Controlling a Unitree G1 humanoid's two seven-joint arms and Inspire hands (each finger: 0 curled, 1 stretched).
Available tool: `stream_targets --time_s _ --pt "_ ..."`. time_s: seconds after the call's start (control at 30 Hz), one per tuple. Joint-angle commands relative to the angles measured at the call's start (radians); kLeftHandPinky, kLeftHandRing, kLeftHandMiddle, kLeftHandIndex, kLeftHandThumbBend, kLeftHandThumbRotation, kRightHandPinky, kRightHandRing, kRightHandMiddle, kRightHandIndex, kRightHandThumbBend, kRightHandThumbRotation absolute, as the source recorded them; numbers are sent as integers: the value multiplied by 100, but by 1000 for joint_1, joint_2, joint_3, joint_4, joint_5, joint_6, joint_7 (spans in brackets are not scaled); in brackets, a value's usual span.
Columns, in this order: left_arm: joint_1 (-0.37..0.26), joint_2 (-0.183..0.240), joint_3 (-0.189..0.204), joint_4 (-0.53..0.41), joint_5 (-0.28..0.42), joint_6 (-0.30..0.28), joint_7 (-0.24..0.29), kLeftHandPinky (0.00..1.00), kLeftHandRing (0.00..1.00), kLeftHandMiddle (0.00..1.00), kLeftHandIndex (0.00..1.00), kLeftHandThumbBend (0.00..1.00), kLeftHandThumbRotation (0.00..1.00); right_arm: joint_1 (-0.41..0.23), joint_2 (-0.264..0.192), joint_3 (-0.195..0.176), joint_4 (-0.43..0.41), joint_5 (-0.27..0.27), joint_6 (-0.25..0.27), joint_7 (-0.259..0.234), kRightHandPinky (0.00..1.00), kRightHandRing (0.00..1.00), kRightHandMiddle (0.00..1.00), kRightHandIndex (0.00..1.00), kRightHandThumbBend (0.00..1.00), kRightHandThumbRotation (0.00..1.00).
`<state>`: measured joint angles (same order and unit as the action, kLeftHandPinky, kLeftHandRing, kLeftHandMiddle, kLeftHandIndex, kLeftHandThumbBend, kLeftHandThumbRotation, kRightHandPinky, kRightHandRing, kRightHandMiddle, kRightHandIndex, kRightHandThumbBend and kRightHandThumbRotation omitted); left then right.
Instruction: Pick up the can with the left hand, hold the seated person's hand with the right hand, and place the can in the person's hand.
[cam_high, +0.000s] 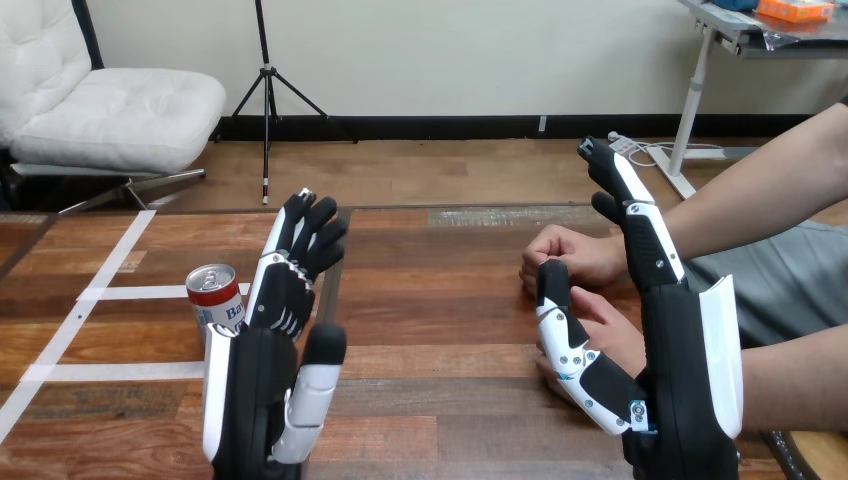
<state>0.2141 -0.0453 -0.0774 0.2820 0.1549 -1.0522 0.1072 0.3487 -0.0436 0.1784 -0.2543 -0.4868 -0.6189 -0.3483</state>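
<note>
The can (214, 300) stands upright on the worktop (430, 340). Just right of the can, the left hand (262, 370) is raised with its fingers straight and slightly spread, holding nothing. Well right of the can, the right hand (672, 335) stands upright and open clear of the person's hand (615, 332), not curled round it.
</note>
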Motion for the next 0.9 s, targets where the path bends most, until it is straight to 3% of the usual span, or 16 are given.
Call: stream_targets --time_s 0.0,0.07,0.37,0.53,0.87 --pt "-62 4 54 -55 39 25 27 86 89 92 94 62 73 -54 13 -11 -1 -1 -14 -6 88 92 93 90 14 0" --pt "-67 21 72 -68 54 43 31 88 91 93 94 62 63 -56 13 -11 1 1 -15 -4 87 91 93 90 13 0" --pt "-85 84 151 -148 165 163 65 91 95 96 94 68 40 -58 11 -8 7 6 -17 0 87 92 93 90 13 0" --pt "-97 122 190 -187 245 228 96 91 96 97 94 70 34 -58 15 -7 7 3 -12 -1 87 92 93 90 13 0" --pt "-125 176 220 -230 289 347 122 89 95 97 94 75 23 -60 17 -6 11 3 -9 -3 88 92 93 90 14 0"
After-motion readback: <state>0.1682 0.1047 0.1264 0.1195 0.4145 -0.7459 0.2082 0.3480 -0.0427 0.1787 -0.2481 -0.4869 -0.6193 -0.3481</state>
